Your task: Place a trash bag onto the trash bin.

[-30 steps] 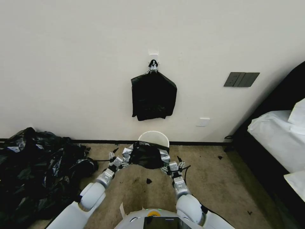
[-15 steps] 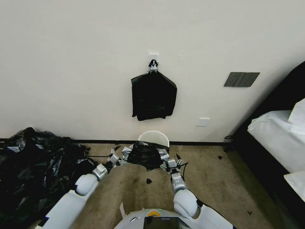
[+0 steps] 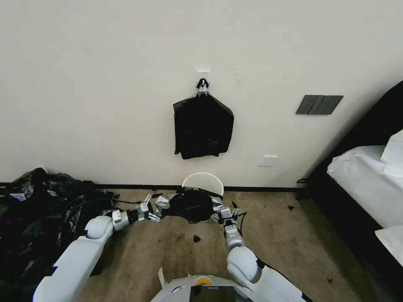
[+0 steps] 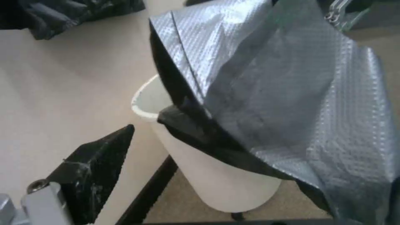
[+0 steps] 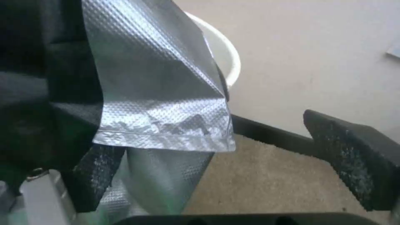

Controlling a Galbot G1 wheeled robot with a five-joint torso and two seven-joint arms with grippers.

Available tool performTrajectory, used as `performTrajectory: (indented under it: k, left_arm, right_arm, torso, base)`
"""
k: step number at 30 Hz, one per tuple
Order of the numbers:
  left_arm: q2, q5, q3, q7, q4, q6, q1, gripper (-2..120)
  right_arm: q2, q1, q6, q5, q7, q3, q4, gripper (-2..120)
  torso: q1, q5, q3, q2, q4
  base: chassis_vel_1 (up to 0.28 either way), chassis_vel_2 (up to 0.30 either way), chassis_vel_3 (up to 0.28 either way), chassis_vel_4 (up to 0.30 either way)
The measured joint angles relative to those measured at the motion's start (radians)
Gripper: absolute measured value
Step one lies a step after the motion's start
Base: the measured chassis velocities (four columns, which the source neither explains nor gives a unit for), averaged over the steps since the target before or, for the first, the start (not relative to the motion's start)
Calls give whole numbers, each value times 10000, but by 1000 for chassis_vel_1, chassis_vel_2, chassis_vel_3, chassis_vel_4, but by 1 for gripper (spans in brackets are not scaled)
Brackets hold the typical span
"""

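Observation:
The cream-white trash bin (image 3: 203, 179) stands on the carpet against the wall. The glossy black trash bag (image 3: 189, 205) is draped over its near rim and hangs down its front, while the far rim stays bare. In the left wrist view the trash bag (image 4: 287, 103) lies across the bin (image 4: 217, 184). My left gripper (image 3: 150, 211) is open at the bag's left corner, with one black finger (image 4: 96, 168) apart from the plastic. My right gripper (image 3: 223, 213) is open at the bag's right corner. A flap of the bag (image 5: 158, 93) hangs over one of its fingers (image 5: 93, 178), and the other finger (image 5: 354, 162) is bare.
A flat black bundle (image 3: 203, 126) hangs from a wall hook above the bin. A big heap of black bags (image 3: 42, 218) lies on the floor at left. A bed with white bedding (image 3: 365, 184) stands at right. Small black scraps (image 3: 196, 238) dot the carpet.
My left arm has stretched out to the left, its gripper shifting slightly left. The right gripper has edged toward the bin. The bag's left corner has shifted a little to the left.

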Motion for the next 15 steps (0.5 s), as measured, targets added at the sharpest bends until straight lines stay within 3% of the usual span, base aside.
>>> performTrajectory:
  k: [4, 10, 11, 13, 15]
  left_arm:
    - [-28, -237, 60, 179, 391, -122, -232, 100]
    - [-71, -1179, 86, 981, 798, -122, -551, 100]
    - [-87, -1592, 88, 1586, 977, -38, -701, 100]
    - [-96, -1813, 95, 1898, 1055, 52, -759, 100]
    - [-136, -2388, 108, 2761, 1210, 435, -886, 100]
  right_arm:
    - [109, 159, 8, 41, -17, 120, -178, 100]
    - [177, 378, 32, 159, -34, 258, -436, 100]
    - [196, 432, 42, 200, -39, 268, -511, 100]
    - [214, 458, 50, 211, -42, 269, -549, 100]
    - [267, 531, 80, 224, -52, 273, -645, 100]
  torso:
    - [0, 0, 0, 0, 1]
    - [0, 1, 0, 0, 1]
    - [0, 1, 0, 0, 0]
    - [0, 1, 0, 0, -1]
    - [0, 0, 0, 0, 1]
  base:
    - [0, 0, 0, 0]
    - [0, 0, 0, 0]
    - [0, 0, 0, 0]
    - [0, 0, 0, 0]
    - [0, 0, 0, 0]
